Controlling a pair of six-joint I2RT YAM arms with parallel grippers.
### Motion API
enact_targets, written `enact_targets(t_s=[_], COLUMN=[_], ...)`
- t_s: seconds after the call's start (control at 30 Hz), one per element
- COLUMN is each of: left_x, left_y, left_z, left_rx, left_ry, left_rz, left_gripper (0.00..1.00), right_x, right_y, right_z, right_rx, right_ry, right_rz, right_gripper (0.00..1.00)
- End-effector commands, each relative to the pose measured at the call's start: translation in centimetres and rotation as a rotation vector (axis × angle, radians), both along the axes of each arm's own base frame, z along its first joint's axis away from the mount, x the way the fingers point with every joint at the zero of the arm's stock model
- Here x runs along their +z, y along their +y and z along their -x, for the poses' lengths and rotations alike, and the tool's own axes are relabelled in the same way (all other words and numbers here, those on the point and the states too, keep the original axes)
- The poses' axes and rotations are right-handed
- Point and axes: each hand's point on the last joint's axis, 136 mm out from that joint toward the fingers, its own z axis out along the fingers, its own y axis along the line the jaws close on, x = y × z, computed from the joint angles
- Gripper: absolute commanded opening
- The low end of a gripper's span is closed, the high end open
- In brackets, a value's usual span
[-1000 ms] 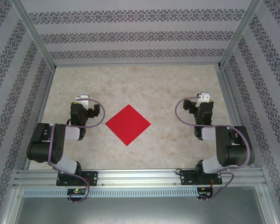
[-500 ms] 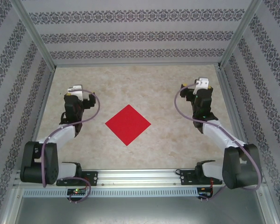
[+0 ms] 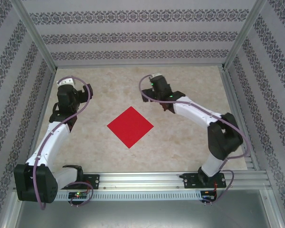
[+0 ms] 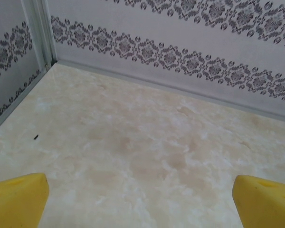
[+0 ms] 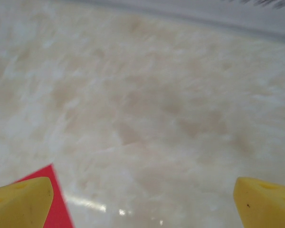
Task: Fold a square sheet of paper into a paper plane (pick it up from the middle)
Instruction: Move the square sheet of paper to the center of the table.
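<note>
Square sheet of paper (image 3: 130, 126) flat, near R jaws, farther from L jaws, both wide.

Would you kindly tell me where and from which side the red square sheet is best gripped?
Probably its middle, from straight above: the square sheet of paper lies flat on the table, turned like a diamond, with no raised edge or corner for a finger to slip under, so pinching up the centre looks surest.

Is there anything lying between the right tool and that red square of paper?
No. From the top view, the stretch of tabletop between the right tool and the square sheet of paper is bare.
</note>
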Motion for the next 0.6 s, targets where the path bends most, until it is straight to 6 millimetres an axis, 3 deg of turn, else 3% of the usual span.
enact_targets(t_s=[0.0,0.1,0.23,0.4,0.57], left_x=[-0.7,-0.6,-0.8,-0.8,-1.0], left_y=[-0.6,-0.4,0.0,0.2,0.3], left_z=[0.8,0.8,0.9,0.8,0.8], left_rx=[-0.011,-0.002,0.021,0.028,0.035], left_ry=[0.055,0.053,0.06,0.066,0.075], left_rz=[0.041,0.038,0.023,0.016,0.009], left_gripper=[1.0,1.0,1.0,1.0,1.0], right_x=[-3.0,-5.2,-7.4,-9.4,-11.2], right_y=[2.8,5.3,7.2,8.0,7.6], right_z=[2.4,3.6,4.4,4.7,4.8], right_rx=[0.13,0.223,0.285,0.314,0.31], right_ry=[0.142,0.193,0.241,0.293,0.34], right_rz=[0.107,0.189,0.264,0.329,0.376], right_gripper=[0.98,0.98,0.98,0.98,0.98])
